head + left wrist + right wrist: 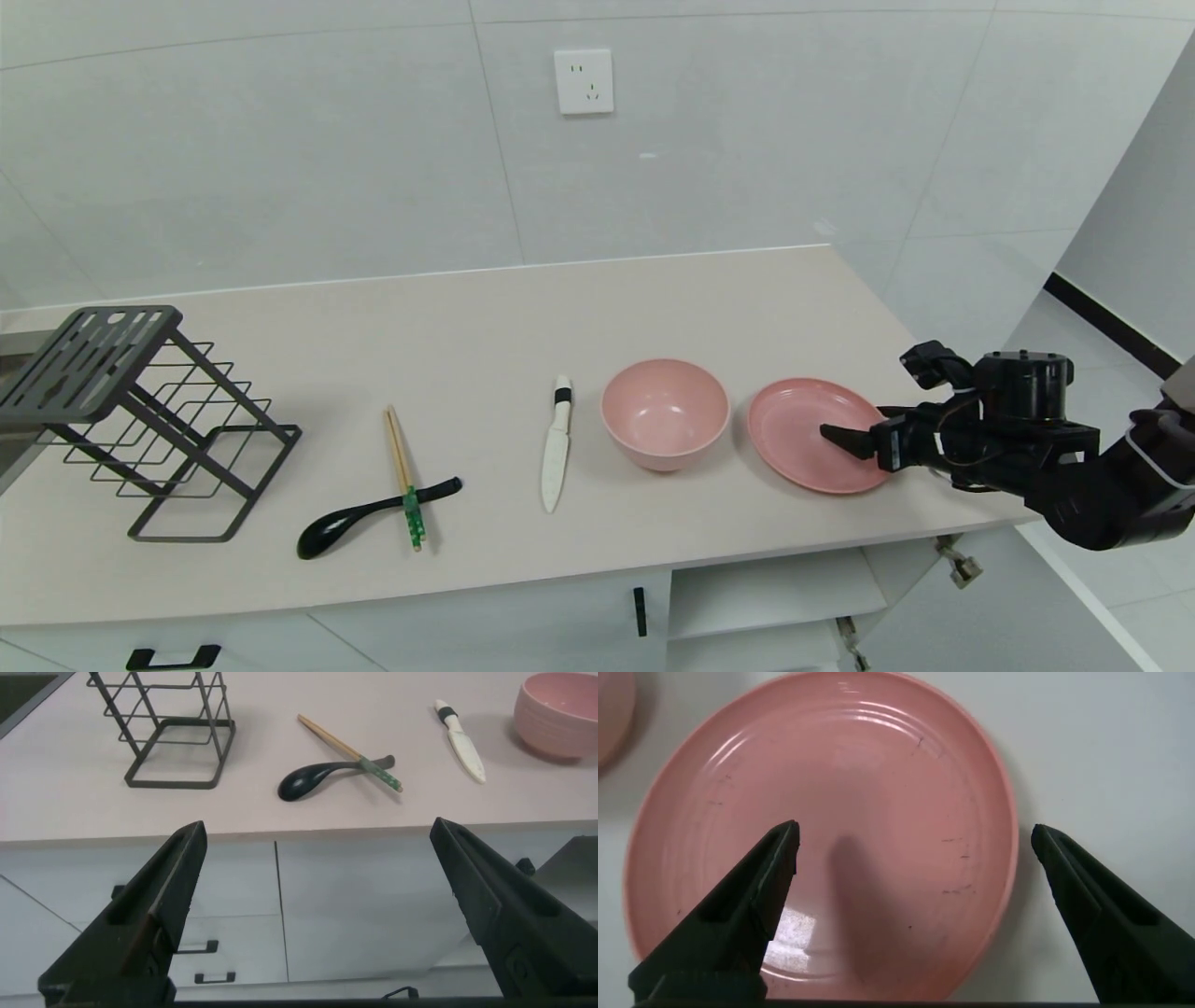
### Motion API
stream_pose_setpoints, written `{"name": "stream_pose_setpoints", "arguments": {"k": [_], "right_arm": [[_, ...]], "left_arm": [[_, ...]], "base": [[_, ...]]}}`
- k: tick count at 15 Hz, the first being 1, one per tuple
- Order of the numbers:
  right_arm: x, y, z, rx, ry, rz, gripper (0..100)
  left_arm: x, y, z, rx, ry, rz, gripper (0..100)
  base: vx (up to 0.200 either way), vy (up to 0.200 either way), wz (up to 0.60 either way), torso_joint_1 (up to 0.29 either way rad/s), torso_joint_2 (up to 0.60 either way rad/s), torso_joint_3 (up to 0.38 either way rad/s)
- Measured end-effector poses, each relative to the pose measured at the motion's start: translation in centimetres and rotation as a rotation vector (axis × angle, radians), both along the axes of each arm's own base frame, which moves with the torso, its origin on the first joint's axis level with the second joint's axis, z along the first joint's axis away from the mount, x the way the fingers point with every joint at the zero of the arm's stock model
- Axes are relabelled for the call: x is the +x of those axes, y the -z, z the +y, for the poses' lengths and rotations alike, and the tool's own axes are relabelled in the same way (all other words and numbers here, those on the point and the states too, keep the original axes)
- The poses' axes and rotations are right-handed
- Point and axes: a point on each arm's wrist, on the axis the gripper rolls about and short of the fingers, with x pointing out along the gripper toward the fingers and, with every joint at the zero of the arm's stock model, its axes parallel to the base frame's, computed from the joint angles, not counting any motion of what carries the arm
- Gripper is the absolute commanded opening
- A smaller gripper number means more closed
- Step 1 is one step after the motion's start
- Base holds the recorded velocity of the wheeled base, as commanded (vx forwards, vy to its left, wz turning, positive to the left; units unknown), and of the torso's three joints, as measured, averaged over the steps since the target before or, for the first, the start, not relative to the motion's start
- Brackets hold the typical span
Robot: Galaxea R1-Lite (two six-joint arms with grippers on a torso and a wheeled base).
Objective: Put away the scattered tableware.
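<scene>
A pink plate (808, 431) (878, 765) lies at the counter's right end. My right gripper (864, 394) (913, 835) hovers open just above its right half, one finger over the plate and one beyond its rim. Left of the plate stand a pink bowl (665, 413) (559, 714), a white knife (556, 444) (460, 742), wooden chopsticks (404, 471) (348, 751) crossing a black spoon (373, 513) (318, 775), and a black wire rack (140, 411) (177, 728). My left gripper (318, 826) is open and holds nothing, in front of the cabinet doors below the counter edge.
The beige counter (467, 336) backs onto a tiled wall with a socket (584, 81). Its right end drops off just past the plate. An open shelf (775, 588) sits under the counter at the right, beside drawers with black handles (639, 611).
</scene>
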Motion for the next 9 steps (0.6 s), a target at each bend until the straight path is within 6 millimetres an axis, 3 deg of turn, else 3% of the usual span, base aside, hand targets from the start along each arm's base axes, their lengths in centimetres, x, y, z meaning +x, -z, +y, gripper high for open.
{"name": "stream_pose_setpoints", "arguments": {"k": [5, 6, 9], "right_arm": [[-0.5, 0.7, 0.7, -0.004, -0.021, 0.028, 100], [-0.5, 0.9, 0.8, -0.005, -0.021, 0.031, 0], [0.0, 1.3, 0.6, -0.005, -0.007, 0.037, 0]], "left_arm": [[0.0, 0.0, 0.0, 0.0, 0.0, 0.0, 100], [0.0, 0.0, 0.0, 0.0, 0.0, 0.0, 100], [0.0, 0.0, 0.0, 0.0, 0.0, 0.0, 100]], "base": [[0.0, 0.0, 0.0, 0.0, 0.0, 0.0], [0.0, 0.0, 0.0, 0.0, 0.0, 0.0], [0.0, 0.0, 0.0, 0.0, 0.0, 0.0]]}}
